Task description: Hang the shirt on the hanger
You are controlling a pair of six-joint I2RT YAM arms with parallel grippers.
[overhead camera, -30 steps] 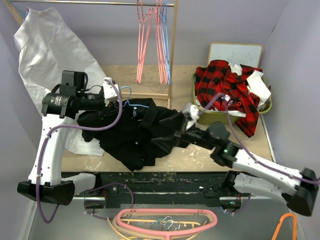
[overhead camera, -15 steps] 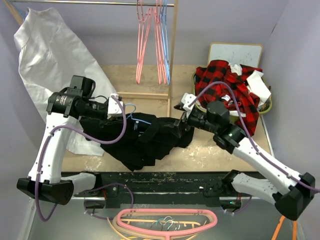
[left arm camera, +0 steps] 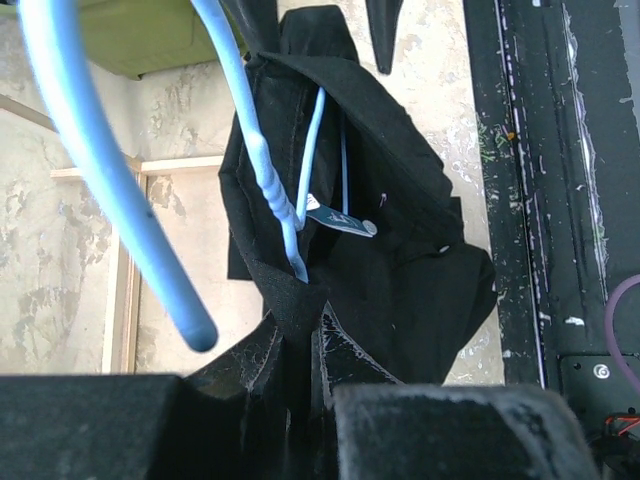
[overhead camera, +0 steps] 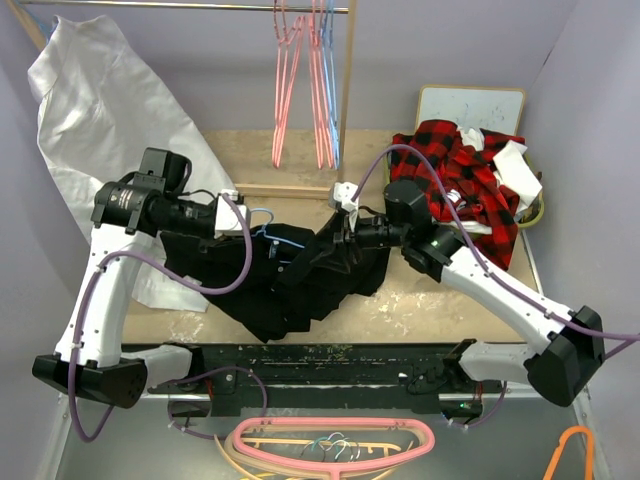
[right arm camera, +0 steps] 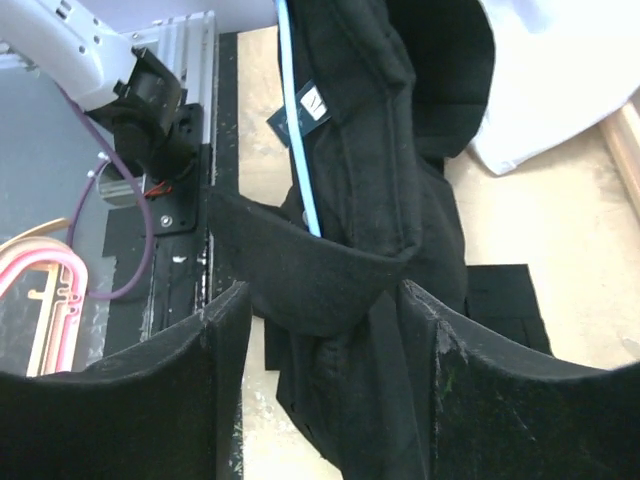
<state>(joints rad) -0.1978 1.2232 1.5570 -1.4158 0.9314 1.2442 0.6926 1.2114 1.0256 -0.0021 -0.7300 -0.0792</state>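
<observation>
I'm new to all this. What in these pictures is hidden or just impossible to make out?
- Hanger: top view, the shirt covers all but a bit of blue wire.
- Top of its hook: left wrist view, cut off by the upper edge.
- Shirt's sleeves: every view, the black folds blur together.
- Right hand fingertips: top view, lost against black cloth.
- Basket contents: top view, a plaid shirt lies over them.

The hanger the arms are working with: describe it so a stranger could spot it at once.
Find the black shirt bunched at the middle of the table. The hanger is the thin light blue wire threaded inside it, hook poking out at the left claw. Every other hanger is clear of the shirt, on the back rail or below the table's front edge.
</observation>
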